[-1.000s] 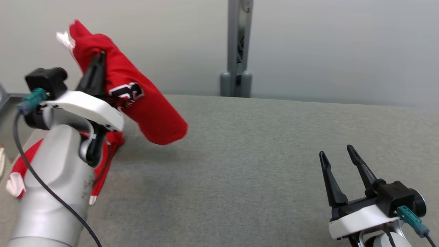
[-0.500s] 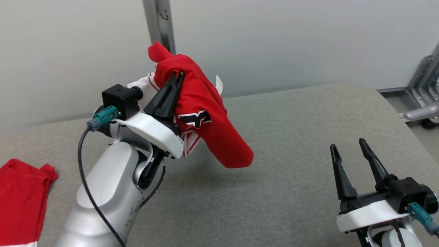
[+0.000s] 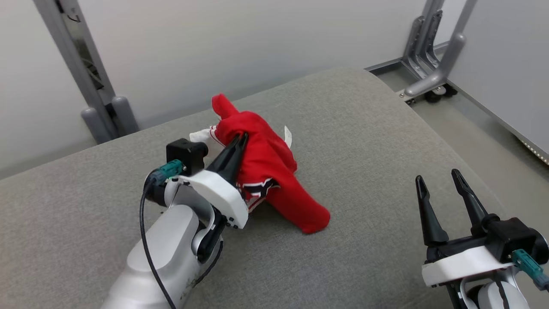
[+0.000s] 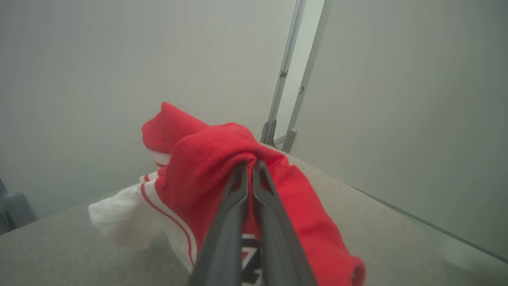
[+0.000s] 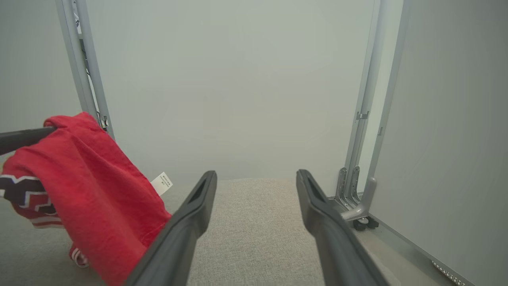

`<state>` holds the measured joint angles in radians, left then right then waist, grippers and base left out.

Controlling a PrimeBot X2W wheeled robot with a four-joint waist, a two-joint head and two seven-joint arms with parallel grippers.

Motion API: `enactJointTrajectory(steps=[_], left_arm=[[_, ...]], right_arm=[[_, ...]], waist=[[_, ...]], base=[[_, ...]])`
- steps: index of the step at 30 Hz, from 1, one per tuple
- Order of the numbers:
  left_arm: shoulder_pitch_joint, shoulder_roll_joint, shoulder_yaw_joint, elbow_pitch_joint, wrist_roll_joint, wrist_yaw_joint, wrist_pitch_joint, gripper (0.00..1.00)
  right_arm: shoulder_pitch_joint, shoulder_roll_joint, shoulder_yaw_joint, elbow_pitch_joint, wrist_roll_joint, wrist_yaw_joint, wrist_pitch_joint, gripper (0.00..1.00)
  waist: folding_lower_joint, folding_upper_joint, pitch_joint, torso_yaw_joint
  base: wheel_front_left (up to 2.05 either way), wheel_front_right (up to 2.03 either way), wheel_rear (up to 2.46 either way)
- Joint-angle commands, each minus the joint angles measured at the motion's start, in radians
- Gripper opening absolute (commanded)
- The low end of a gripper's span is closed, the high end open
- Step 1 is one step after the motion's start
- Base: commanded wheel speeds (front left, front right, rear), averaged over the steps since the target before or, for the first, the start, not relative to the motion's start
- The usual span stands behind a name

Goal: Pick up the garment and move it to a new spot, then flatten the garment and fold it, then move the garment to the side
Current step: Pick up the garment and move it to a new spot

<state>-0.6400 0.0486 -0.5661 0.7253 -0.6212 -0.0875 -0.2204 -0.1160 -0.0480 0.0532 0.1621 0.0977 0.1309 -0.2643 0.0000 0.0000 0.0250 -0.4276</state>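
Swinging round, the head camera now puts the post (image 3: 81, 64) at upper left. Against the table (image 3: 364, 141), the garment (image 3: 266, 171) sits lower than before, its loose end at or touching the surface. The left gripper (image 3: 243, 137) is clamped on a fold near the bundle's top, left of frame centre, fingers pressed together in red cloth. From that pinch the garment's long axis slopes down toward lower right, with the loose end pointing at the right gripper (image 3: 436, 175). That gripper waits at lower right with jaws spread and empty, well apart from the cloth. For spreading it flat, the right arm is the nearer one to that end.
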Motion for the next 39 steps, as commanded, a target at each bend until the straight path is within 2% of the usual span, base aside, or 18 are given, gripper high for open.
enactJointTrajectory(steps=[1,2,3,7,14,23,25,28,30,32,35,39], left_arm=[[0.004,0.006,-0.015,0.036,-0.004,0.005,-0.006,0.19],[0.005,0.005,-0.028,0.062,-0.008,0.006,-0.008,0.73],[0.007,0.005,-0.042,0.085,-0.01,0.007,-0.01,1.0],[-0.001,0.005,-0.057,0.163,-0.027,0.021,-0.026,1.0],[-0.015,0.031,0.011,0.205,-0.035,0.031,-0.044,1.0],[0.115,0.123,0.211,-0.027,0.07,0.09,-0.045,1.0],[0.204,0.14,0.278,-0.134,0.133,0.11,-0.045,1.0],[0.312,0.13,0.354,-0.239,0.188,0.133,-0.045,1.0],[0.384,0.109,0.392,-0.298,0.216,0.128,-0.045,1.0],[0.449,0.095,0.413,-0.352,0.254,0.099,-0.045,1.0],[0.53,0.082,0.436,-0.397,0.325,0.071,-0.045,1.0],[0.585,0.041,0.486,-0.442,0.358,0.038,-0.045,1.0]], right_arm=[[-0.01,-0.005,-0.002,0.0,0.006,0.0,-0.002,1.0],[-0.01,-0.005,-0.003,0.001,0.007,0.0,-0.002,1.0],[-0.009,-0.004,-0.006,0.002,0.007,0.0,-0.002,1.0],[-0.004,-0.005,-0.017,0.005,0.007,0.0,-0.002,1.0],[0.008,-0.005,-0.032,0.0,-0.004,0.0,-0.002,1.0],[0.022,-0.005,-0.055,-0.002,-0.021,0.0,-0.002,1.0],[0.024,-0.005,-0.054,0.003,-0.02,0.0,-0.002,1.0],[0.033,-0.005,-0.062,0.009,-0.011,0.0,-0.002,1.0],[0.04,-0.005,-0.067,0.014,-0.006,0.0,-0.002,1.0],[0.043,-0.006,-0.074,0.02,-0.002,0.0,-0.002,1.0],[0.042,-0.005,-0.079,0.027,-0.008,0.0,-0.002,1.0],[0.038,-0.006,-0.088,0.03,-0.011,0.0,-0.002,1.0]], waist=[[0.0,0.0,0.025,-0.03],[0.0,0.0,0.026,-0.031],[0.0,0.0,0.027,-0.03],[0.0,0.0,0.025,0.003],[0.0,0.0,0.002,0.102],[0.0,0.0,-0.04,0.268],[0.0,0.0,-0.05,0.306],[0.0,0.0,-0.059,0.341],[0.0,0.0,-0.063,0.361],[0.0,0.0,-0.065,0.378],[0.0,0.0,-0.064,0.398],[0.0,0.0,-0.062,0.415]], base=[[0.0,0.0,0.0],[0.0,0.0,0.0],[0.0,0.0,0.0],[0.0,0.0,0.0],[0.0,0.0,0.0],[0.0,0.0,0.0],[0.0,0.0,0.0],[0.0,0.0,0.0],[0.0,0.0,0.0],[0.0,0.0,0.0],[0.0,0.0,0.0],[0.0,0.0,0.0]])
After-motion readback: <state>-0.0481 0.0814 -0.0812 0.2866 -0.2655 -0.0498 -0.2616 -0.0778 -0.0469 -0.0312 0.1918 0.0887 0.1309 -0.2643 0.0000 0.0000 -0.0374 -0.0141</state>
